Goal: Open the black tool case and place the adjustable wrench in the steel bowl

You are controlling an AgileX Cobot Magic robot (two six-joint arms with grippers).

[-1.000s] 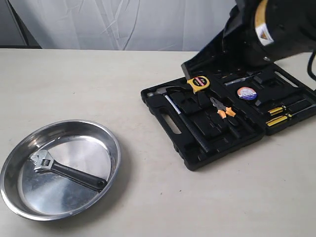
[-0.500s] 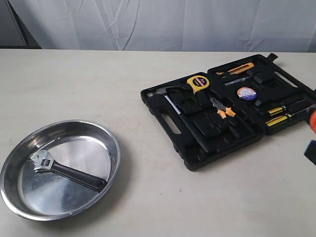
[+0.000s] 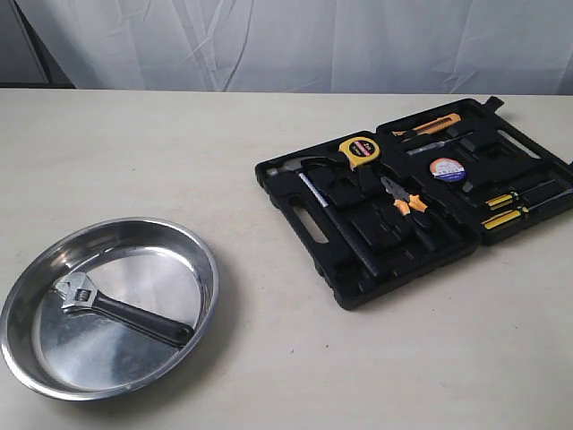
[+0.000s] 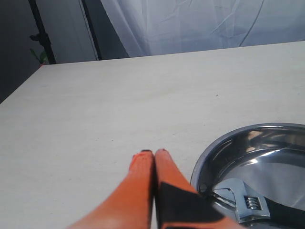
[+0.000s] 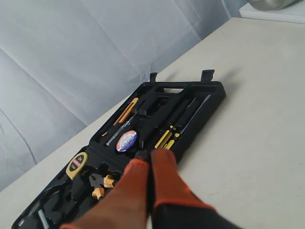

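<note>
Now, starting at the left side, the wide shallow round bowl of shiny steel stands on the pale beige table, and the small adjustable wrench with silver head and black handle lies flat inside it. Its head is near the left wall of the bowl and its handle points to the lower right. I think it lies diagonally because the flat bottom is wide enough to take its whole length. The left gripper with orange fingers does not show in the exterior view. In its own wrist view the two fingers are pressed together with nothing between them, above the bare table just beside the rim of the bowl.

Well apart to the right is the flat black moulded-plastic tool case. It is opened fully, so both halves rest on the table and the tool slots face up, which makes every tool reachable from above. In the slots I see the long black-handled hammer, the yellow tape measure, the orange-handled pliers and the two yellow-handled screwdrivers.

The right gripper, also orange-fingered, is out of the exterior view too. Its wrist view shows its fingers closed on each other, holding nothing, above and away from the open case.

By my judgement the task is done: the case is open, the wrench is in the bowl, and both grippers are empty
</note>
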